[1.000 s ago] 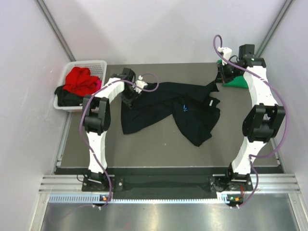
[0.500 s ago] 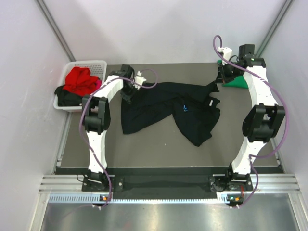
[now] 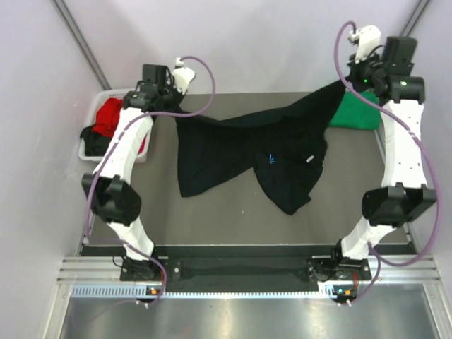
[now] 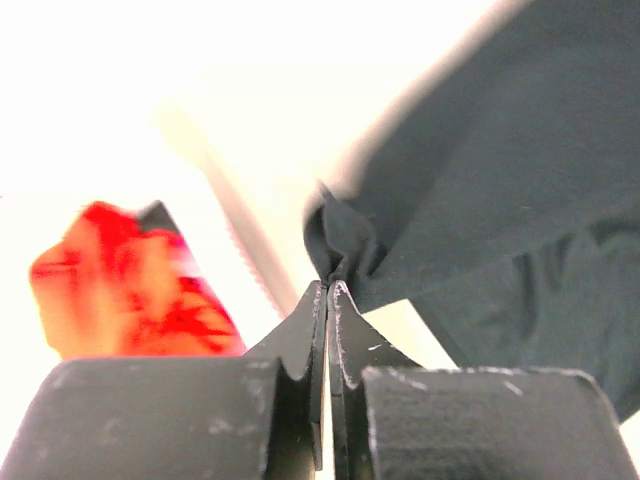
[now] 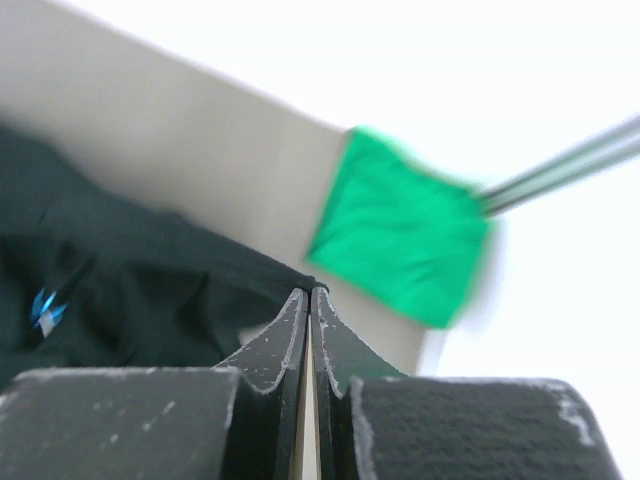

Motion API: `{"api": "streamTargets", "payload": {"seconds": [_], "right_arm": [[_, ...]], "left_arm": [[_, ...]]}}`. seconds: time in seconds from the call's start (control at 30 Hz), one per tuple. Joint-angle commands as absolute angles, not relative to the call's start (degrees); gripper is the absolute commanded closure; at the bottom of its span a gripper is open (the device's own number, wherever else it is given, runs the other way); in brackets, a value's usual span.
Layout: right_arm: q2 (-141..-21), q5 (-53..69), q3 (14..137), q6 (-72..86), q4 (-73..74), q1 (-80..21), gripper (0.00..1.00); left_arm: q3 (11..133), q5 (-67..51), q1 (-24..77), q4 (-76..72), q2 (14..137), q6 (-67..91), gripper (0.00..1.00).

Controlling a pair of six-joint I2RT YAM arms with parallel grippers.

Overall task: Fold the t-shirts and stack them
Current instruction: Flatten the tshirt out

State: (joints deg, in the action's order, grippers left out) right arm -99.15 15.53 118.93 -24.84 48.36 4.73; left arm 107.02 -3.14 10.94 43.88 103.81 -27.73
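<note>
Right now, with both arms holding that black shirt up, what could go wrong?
1. The left end effector and right end effector each pinch only a small tuck of the black t-shirt at their tips; it might slip out.
2. The shirt's lower part lies twisted on the table, so it may not spread flat.
3. Its right edge hangs close to the folded green t-shirt; swinging could disturb that.

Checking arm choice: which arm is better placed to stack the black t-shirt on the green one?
Likely right: its jaws pinch the black t-shirt beside the green t-shirt; the left jaws are over by the basket.
</note>
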Motion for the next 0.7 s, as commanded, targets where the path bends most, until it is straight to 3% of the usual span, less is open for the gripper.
{"api": "streamTargets", "payload": {"seconds": [0.0,0.4,0.67], "right_arm": [[-91.6,10.6,121.1,-23.1,39.9,5.6,1.0],[-70.1,9.5,115.4,-23.4,28.8,5.6,1.0],[-55.1,13.4,113.2,-22.8,26.8,5.6,1.0]], "left_arm": [[108.9,-0.4,10.9,37.2,95.5,-26.7,1.0],[119.8,4.5,13.5,35.9,81.0,-31.0,1.0],[116.6,2.0,13.8,31.4,67.3,-30.0,1.0]]}}
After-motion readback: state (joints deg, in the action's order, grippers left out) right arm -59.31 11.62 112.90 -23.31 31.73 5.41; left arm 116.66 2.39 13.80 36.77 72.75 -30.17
